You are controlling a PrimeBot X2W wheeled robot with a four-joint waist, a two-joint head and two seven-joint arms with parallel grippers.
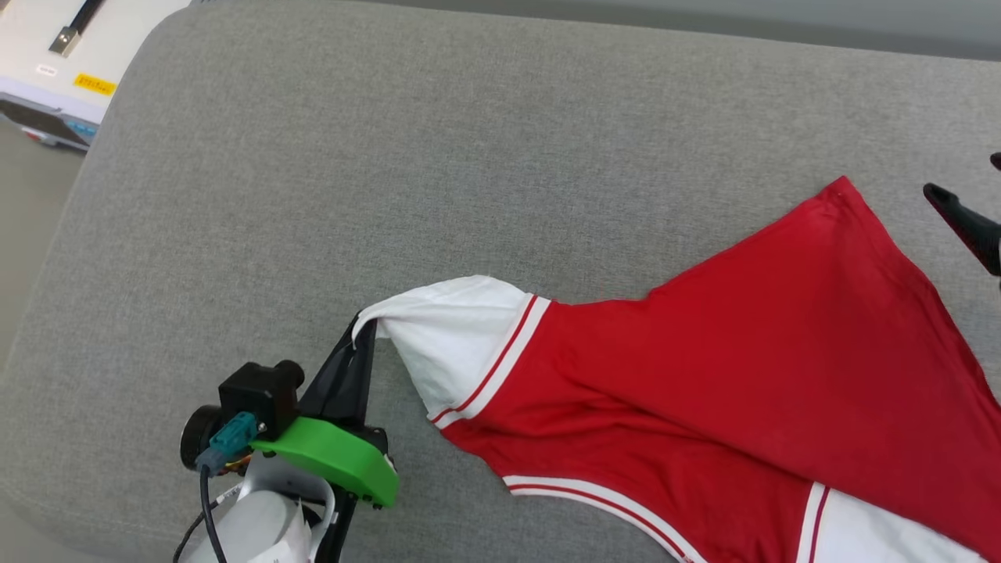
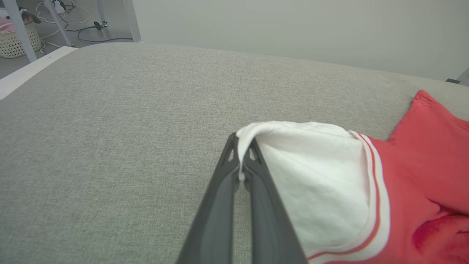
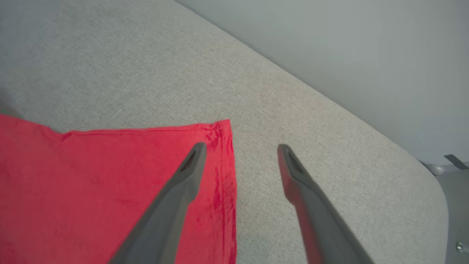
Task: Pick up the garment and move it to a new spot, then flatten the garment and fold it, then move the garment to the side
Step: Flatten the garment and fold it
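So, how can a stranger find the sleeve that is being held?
On the grey cushion lies a red shirt. Its white sleeve on the robot's left is pinched by the left gripper. The other sleeve lies free.

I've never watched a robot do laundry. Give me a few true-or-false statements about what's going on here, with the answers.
1. The left claw is shut on the shirt's white sleeve. True.
2. The right claw is gripping the shirt. False: it stands open at the red corner, gripping nothing.
3. The shirt lies on a grey cushion. True.
4. The shirt is neatly folded. False: it lies spread out, unfolded.
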